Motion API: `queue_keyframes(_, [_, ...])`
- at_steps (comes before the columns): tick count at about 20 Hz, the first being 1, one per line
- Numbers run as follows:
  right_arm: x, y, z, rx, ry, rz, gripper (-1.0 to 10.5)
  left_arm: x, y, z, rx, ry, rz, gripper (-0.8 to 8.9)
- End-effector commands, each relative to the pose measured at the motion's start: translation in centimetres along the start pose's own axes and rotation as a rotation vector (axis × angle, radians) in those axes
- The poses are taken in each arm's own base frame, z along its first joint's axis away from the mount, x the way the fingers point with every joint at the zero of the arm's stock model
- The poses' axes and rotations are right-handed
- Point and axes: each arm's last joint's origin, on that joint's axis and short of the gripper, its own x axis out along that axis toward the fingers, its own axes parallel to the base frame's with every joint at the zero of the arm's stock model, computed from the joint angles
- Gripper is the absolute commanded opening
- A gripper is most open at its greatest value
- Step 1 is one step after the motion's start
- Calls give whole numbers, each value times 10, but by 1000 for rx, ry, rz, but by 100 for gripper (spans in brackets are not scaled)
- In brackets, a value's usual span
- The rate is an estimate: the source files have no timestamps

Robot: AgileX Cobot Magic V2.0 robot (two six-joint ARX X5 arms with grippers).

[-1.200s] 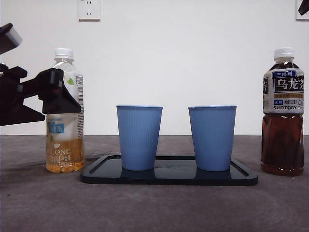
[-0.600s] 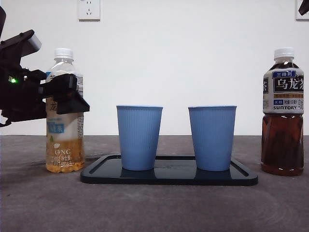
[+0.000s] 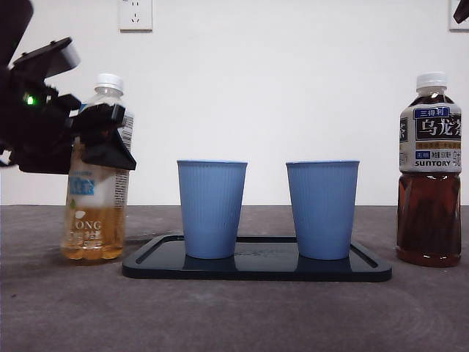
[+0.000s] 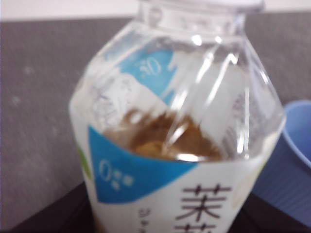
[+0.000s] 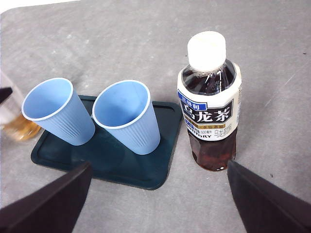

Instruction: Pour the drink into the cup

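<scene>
Jasmine-tea bottle (image 3: 95,176) (tilted, base on the bench (image 3: 234,308)) sits pinched in the left gripper (image 3: 102,136); right gripper (image 5: 158,194) spread.

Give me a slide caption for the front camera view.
Left gripper clamps the tilted clear plastic jasmine tea bottle beside two blue ribbed paper cups on a dark tray.

Grey table (image 3: 242,315) — tray (image 3: 256,268), two bottles (image 3: 429,172).
</scene>
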Motion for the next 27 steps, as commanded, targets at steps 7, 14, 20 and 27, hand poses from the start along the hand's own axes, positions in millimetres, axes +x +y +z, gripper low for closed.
queue_keyframes(7, [-3, 3, 8, -24, -60, 19, 447, -42, -32, 69, 201, 198, -40, 86])
queue_keyframes(14, [-3, 3, 9, -28, -63, 20, 447, -62, -60, 99, 626, 344, 164, 88])
queue_keyframes(20, [-3, 4, 10, -29, -79, 24, 447, -45, -99, 90, 1028, 432, 328, 89])
queue_keyframes(27, [-3, 4, 10, -29, -78, 25, 447, -8, -110, 74, 1152, 526, 514, 90])
